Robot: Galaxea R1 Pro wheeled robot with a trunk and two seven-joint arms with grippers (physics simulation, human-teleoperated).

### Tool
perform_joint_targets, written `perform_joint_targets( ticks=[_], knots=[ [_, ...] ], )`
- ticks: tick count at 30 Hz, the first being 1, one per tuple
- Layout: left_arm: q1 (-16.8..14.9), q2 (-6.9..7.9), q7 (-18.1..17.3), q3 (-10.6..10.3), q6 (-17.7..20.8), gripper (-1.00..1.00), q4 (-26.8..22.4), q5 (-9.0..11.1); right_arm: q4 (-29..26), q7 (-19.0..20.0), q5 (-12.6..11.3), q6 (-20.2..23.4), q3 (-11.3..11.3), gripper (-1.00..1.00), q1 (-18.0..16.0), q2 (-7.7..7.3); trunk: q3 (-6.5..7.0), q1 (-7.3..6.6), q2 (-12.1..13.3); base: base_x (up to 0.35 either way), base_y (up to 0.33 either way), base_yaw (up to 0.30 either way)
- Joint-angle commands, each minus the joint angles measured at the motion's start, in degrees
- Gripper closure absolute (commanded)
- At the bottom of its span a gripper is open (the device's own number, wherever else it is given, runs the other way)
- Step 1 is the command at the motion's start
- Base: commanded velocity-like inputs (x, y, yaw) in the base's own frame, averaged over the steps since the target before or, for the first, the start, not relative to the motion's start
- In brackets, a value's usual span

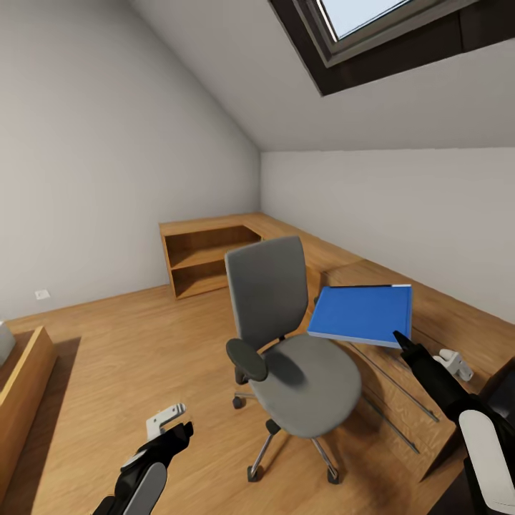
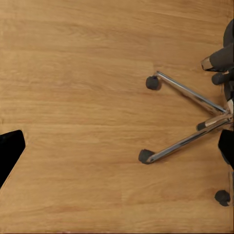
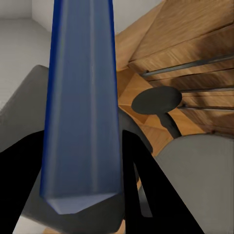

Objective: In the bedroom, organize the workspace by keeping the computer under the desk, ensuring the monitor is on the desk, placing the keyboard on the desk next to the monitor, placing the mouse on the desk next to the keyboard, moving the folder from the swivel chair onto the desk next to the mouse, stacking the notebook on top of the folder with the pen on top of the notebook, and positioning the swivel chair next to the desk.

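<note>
Far left: wooden bed edge [image 1: 25,390] low against floor [image 1: 129,343]. L gripper [image 1: 172,423] hanging idle low over bare boards, nothing in it; can't tell finger spread, too little of tips visible. L wrist view: chair legs and castors [image 2: 152,82] on floor, well apart from that hand.

Centre: chair [image 1: 293,350] facing away from shelf unit [image 1: 204,257], seat bare, folder off it already.

Right: folder [image 1: 361,313] held in air, roughly level, over gap between seat and desk [image 1: 443,315]. R gripper [image 3: 83,161] pinching folder at near edge only, fingers [image 3: 144,195] either side of spine, per R wrist view.

Risks, judged:
- Edge-only grip w/ most of folder cantilevered out: likely sag, twist or slip if swung fast; drop onto seat or floor.
- Far corner near chair back: could clip it on swing, nudge chair away.
- R forearm close to desk edge: elbow bump possible when lowering.
- Monitor, keyboard, mouse not visible, so spot next to mouse unconfirmed; misplacement risk.
</note>
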Motion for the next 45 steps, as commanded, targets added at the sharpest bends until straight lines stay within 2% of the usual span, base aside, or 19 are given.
perform_joint_targets(
  ticks=[1, 5, 7, 8, 9, 12, 13, 15, 19, 20, 23, 25, 37, 45],
  knots=[
    [-0.1, 0.09, 0.4, -0.1, 0.1, -1.0, 1.1, 0.3, -0.1, -0.1, -0.4, 0.3, -0.1, 1.0, 0.0, 0.01, 0.13, -0.23, 0.4, 0.0, 0.0, 0.0],
    [0.0, 0.11, 0.1, -0.2, -0.8, -1.0, 10.4, 0.2, -0.1, -0.2, -0.5, 0.3, -0.1, 1.0, 0.0, 0.07, 0.84, -1.11, 2.0, 0.0, 0.0, 0.0],
    [-0.1, 0.16, -0.1, -0.3, -5.3, -1.0, 19.5, 0.1, -0.1, -0.2, -0.6, 0.3, 0.0, 1.0, 0.0, 0.14, 1.2, -1.55, 2.8, 0.0, 0.0, 0.0],
    [-0.1, 0.16, -0.3, -0.4, -6.9, -1.0, 21.8, 0.1, -0.1, -0.2, -0.6, 0.3, 0.0, 1.0, 0.0, 0.15, 1.38, -1.77, 3.2, 0.0, 0.0, 0.0],
    [-0.1, 0.12, -0.7, -0.7, -10.2, -1.0, 26.1, 0.1, 0.0, -0.2, -0.6, 0.3, 0.0, 1.0, 0.0, 0.16, 1.56, -1.99, 3.6, 0.0, 0.0, 0.0],
    [-0.1, 0.1, -1.9, -2.5, -17.2, -1.0, 32.4, -0.3, 0.0, -0.2, -0.6, 0.3, 0.0, 1.0, 0.0, 0.17, 2.1, -2.65, 4.8, 0.0, 0.0, 0.0],
    [-0.1, 0.21, -2.5, -3.9, -20.4, -1.0, 34.5, -0.6, 0.0, -0.2, -0.6, 0.3, 0.0, 1.0, 0.0, 0.18, 2.28, -2.87, 5.2, 0.0, 0.0, 0.0],
    [0.0, 0.32, -3.1, -5.8, -23.6, -1.0, 36.6, -1.0, 0.1, -0.2, -0.6, 0.3, 0.0, 1.0, 0.0, 0.24, 2.64, -3.3, 6.0, 0.0, 0.0, 0.0],
    [0.0, 0.3, -3.5, -8.1, -27.3, -1.0, 38.5, -2.6, 0.1, -0.2, -0.4, 0.3, 0.1, 1.0, 0.0, 1.41, 3.36, -4.18, 7.6, 0.0, 0.0, 0.0],
    [0.0, 0.21, -3.6, -8.8, -29.5, -1.0, 39.3, -4.3, 0.0, -0.2, -0.4, 0.3, 0.1, 1.0, 0.0, 1.82, 3.54, -4.4, 8.0, 0.0, 0.0, 0.0],
    [0.0, 0.0, -3.5, -9.4, -33.9, -1.0, 42.4, -7.5, 0.0, -0.2, -0.3, 0.2, 0.1, 1.0, 0.0, 2.19, 4.08, -5.06, 9.2, 0.0, 0.0, 0.0],
    [0.0, -0.05, -3.4, -9.5, -34.8, -1.0, 43.3, -8.1, 0.0, -0.2, -0.3, 0.2, 0.1, 1.0, 0.0, 2.23, 4.43, -5.5, 10.0, 0.0, 0.0, 0.0],
    [-0.1, -0.07, -3.4, -9.4, -35.3, -1.0, 44.7, -8.2, 0.0, -0.2, -0.2, 0.0, 0.1, 1.0, 0.0, 2.28, 6.59, -8.14, 14.8, 0.0, 0.0, -0.012],
    [-0.1, -0.08, -4.1, -9.4, -35.1, -1.0, 46.1, -8.0, -0.1, -0.3, -0.2, 0.0, 0.1, 1.0, 0.0, 2.29, 8.03, -9.89, 18.0, 0.0, 0.0, -0.225]
  ],
)
